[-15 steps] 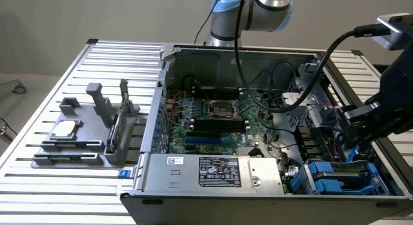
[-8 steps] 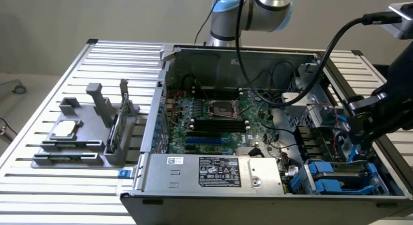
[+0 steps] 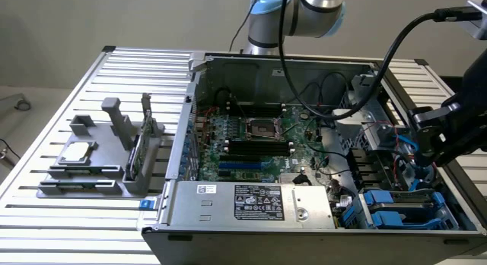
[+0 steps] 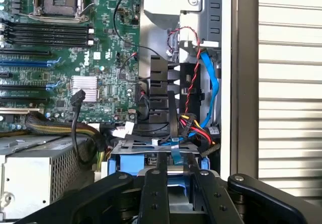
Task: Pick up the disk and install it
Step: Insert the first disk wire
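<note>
The open computer case (image 3: 196, 100) lies on its side on the ribbed aluminium worktop (image 3: 84, 231). It holds a green motherboard (image 3: 255, 148) with a square metal processor socket (image 3: 255, 127), rows of black and blue slots, and a small finned silver heat sink (image 4: 83, 88). Along the near wall sits a long grey metal power supply box (image 3: 251, 202) with a white sticker and a perforated side. In the case's near corner, at the exterior view's right, is the drive bay (image 3: 450, 215). The disk (image 4: 126, 164) sits in it, framed by glossy blue plastic rails with a thin silver-grey metal bracket across it. A second blue carrier lies just beside it. Blue ribbon cables (image 4: 209, 83) and a twisted red-and-black wire run down the bay's wall, and a thick black sleeved bundle leaves the power supply. The black pincer (image 4: 175, 157) hangs over the drive bay with its two flat fingers (image 4: 152, 189) spread, the disk's blue plastic showing through the gap between them. They pinch nothing that can be seen, and I cannot tell whether the tips touch the disk. Beside the case, at the exterior view's left, a matt grey plastic holder (image 3: 91, 176) rests on the worktop. It carries a small square silver chip (image 3: 76, 154) lying flat and a thin card (image 3: 138, 151) standing on edge in a slot.
</note>
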Controlling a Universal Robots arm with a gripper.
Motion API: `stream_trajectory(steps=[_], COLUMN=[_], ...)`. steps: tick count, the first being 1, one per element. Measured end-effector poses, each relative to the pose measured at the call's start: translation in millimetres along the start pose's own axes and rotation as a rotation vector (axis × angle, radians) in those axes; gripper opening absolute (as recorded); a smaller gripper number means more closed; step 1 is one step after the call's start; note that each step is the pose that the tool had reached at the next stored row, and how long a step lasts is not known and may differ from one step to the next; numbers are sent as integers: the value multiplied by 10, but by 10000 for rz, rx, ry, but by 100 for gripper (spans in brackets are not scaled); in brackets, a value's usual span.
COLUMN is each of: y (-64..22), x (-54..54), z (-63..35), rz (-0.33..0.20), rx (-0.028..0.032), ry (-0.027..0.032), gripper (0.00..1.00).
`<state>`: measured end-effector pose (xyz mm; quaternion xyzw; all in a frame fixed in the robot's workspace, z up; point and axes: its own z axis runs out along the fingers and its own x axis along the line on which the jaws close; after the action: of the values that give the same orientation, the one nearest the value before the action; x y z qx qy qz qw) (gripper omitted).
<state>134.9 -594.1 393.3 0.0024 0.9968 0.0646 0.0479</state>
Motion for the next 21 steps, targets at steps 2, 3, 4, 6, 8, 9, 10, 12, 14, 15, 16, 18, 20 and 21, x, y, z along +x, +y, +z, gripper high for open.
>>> stream_trajectory(steps=[2, 3, 4, 6, 8, 9, 10, 12, 14, 15, 16, 18, 20, 21], y=[1, 1, 0, 0, 0, 0, 0, 0, 0, 0, 0, 0, -1, -1], x=[0, -1, 0, 0, -1, -1, -1, -2, -1, -1, -1, -1, -1, -1], z=[-2, -2, -1, -1, -1, -1, -1, -1, 0, 1, 3, 3, 7, 7], rz=[154, 233, 307, 451, 593, 663, 733, 891, 1093, 1218, 1355, 1645, 1954, 2103], rx=[-35, -82, -149, -315, -504, -606, -706, -906, -1016, -1025, -1023, -999, -974, -961], ry=[-65, -96, -123, -173, -224, -248, -272, -317, -357, -381, -406, -460, -519, -546], gripper=[28, 28, 28, 28, 28, 28, 28, 28, 28, 28, 28, 28, 28, 28])
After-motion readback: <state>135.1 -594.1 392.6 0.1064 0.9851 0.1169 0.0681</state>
